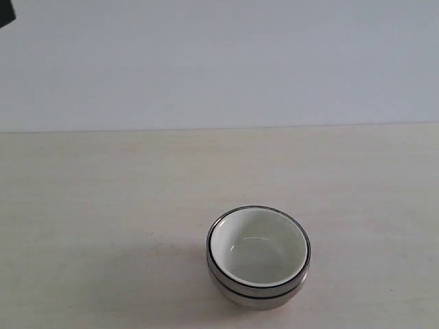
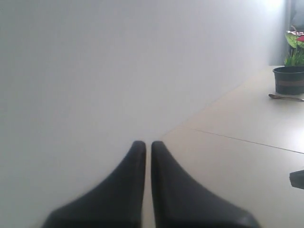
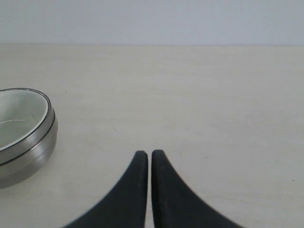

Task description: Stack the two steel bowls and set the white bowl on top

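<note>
The small glossy white round bowl (image 1: 257, 248) sits nested atop the two shiny round steel bowls (image 1: 255, 296), right of centre on the pale wooden surface (image 1: 103, 205). The right hand (image 3: 149, 159), narrow and empty, looks nearer the stack. The left hand (image 2: 148, 147), likewise pressed together and empty, faces away.
</note>
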Robot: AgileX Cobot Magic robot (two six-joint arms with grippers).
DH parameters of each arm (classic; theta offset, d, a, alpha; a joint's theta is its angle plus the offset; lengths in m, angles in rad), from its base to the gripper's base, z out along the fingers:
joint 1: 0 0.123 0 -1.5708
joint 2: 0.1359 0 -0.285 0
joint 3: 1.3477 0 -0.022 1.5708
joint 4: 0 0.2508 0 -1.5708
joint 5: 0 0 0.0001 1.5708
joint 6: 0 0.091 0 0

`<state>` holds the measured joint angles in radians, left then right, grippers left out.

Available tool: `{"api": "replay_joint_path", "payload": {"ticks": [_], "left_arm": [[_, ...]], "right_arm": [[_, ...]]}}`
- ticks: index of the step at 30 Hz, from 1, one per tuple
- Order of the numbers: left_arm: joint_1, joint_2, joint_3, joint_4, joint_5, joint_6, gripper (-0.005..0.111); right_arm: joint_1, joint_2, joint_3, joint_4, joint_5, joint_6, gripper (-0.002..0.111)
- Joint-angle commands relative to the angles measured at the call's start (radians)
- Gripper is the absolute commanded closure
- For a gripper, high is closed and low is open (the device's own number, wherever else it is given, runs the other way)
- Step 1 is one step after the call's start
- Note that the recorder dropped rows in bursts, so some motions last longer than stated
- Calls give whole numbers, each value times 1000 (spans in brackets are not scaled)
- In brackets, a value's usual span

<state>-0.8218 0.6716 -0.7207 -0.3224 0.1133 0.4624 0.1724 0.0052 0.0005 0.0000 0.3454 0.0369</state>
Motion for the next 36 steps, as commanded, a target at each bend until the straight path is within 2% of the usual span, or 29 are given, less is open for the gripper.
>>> {"api": "replay_joint_path", "payload": {"ticks": [1, 9, 22, 24, 28, 31, 36], "left_arm": [[4, -95, 94, 3, 34, 1, 103], [4, -124, 307, 3, 56, 1, 103], [4, -157, 320, 3, 52, 1, 103], [23, -172, 320, 3, 52, 1, 103], [115, -220, 320, 3, 52, 1, 103], [222, -266, 320, 3, 52, 1, 103], [477, -369, 320, 3, 52, 1, 103]], "right_arm": [[-3, -5, 0, -7, -4, 5, 108], [-3, -5, 0, -7, -4, 5, 108], [-3, -5, 0, -7, -4, 5, 108], [-3, -5, 0, -7, -4, 5, 108], [-3, -5, 0, -7, -4, 5, 108], [-3, -5, 0, -7, -4, 5, 108], [-3, -5, 0, -7, -4, 5, 108]]}}
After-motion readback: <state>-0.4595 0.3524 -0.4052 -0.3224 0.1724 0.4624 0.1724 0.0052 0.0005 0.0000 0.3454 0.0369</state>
